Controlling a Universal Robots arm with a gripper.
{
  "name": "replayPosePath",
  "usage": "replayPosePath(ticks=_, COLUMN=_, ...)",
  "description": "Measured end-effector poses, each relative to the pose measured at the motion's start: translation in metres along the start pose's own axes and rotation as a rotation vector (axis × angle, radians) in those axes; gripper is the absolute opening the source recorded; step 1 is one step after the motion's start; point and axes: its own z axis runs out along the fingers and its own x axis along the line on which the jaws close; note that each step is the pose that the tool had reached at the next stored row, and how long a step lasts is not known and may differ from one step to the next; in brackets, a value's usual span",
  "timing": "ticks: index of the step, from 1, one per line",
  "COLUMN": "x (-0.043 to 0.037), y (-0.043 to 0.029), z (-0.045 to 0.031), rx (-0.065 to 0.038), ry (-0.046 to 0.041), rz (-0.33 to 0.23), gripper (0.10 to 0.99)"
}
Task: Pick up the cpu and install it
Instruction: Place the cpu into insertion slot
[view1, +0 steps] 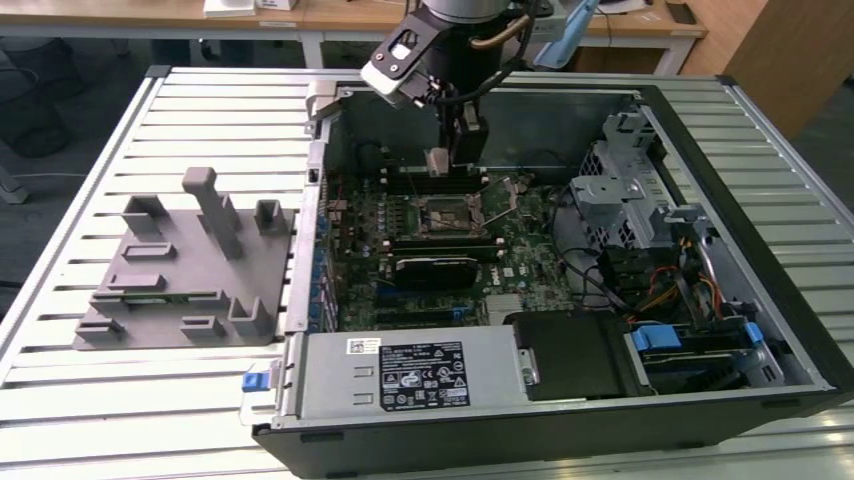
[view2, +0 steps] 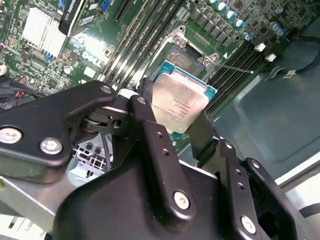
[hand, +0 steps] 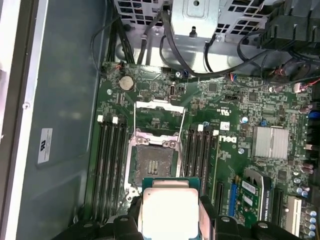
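Jaws of my gripper (view2: 176, 114) clench the cpu (view2: 181, 100) by two opposite edges (sparing its underside, I judge), hanging it near the open socket (hand: 152, 162).

The exterior view looks down from well above the claw (view1: 438, 160); both wrist views, riding just behind it, share the motherboard (hand: 225, 145).

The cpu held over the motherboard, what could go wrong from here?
The pincer grips the cpu only by two opposite edges, so it could slip and drop onto the open socket. In the first wrist view the cpu sits off to one side of the socket. Lowering it out of line might seat it crooked. The open load plate and thin lever are close by and could catch the pincer.
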Motion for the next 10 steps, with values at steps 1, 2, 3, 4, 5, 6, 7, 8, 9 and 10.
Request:
replayPosePath(ticks=1, x=0.0, y=0.0, z=0.0008, rx=0.0, ry=-0.0001, rz=0.002, gripper=0.533)
replayPosePath(ticks=2, x=0.0, y=0.0, z=0.0015, rx=0.0, ry=-0.0004, rz=0.003, gripper=0.533)
replayPosePath(ticks=3, x=0.0, y=0.0, z=0.0023, rx=0.0, ry=-0.0005, rz=0.005, gripper=0.533)
replayPosePath(ticks=4, x=0.0001, y=0.0, z=0.0035, rx=0.0, ry=-0.0005, rz=0.007, gripper=0.533)
replayPosePath(ticks=5, x=0.0005, y=0.0, z=0.0048, rx=0.0, ry=-0.0009, rz=0.009, gripper=0.533)
replayPosePath(ticks=6, x=0.001, y=0.0, z=0.0062, rx=0.0, ry=-0.0009, rz=0.012, gripper=0.533)
replayPosePath(ticks=7, x=0.0014, y=0.0, z=0.0077, rx=0.0, ry=-0.0009, rz=0.014, gripper=0.533)
replayPosePath(ticks=8, x=0.002, y=0.0001, z=0.0092, rx=0.0, ry=-0.0011, rz=0.018, gripper=0.533)
replayPosePath(ticks=9, x=0.0026, y=0.0003, z=0.0104, rx=0.0, ry=-0.0012, rz=0.022, gripper=0.533)
replayPosePath(ticks=10, x=0.0034, y=0.0004, z=0.0117, rx=0.0, ry=-0.0014, rz=0.026, gripper=0.533)
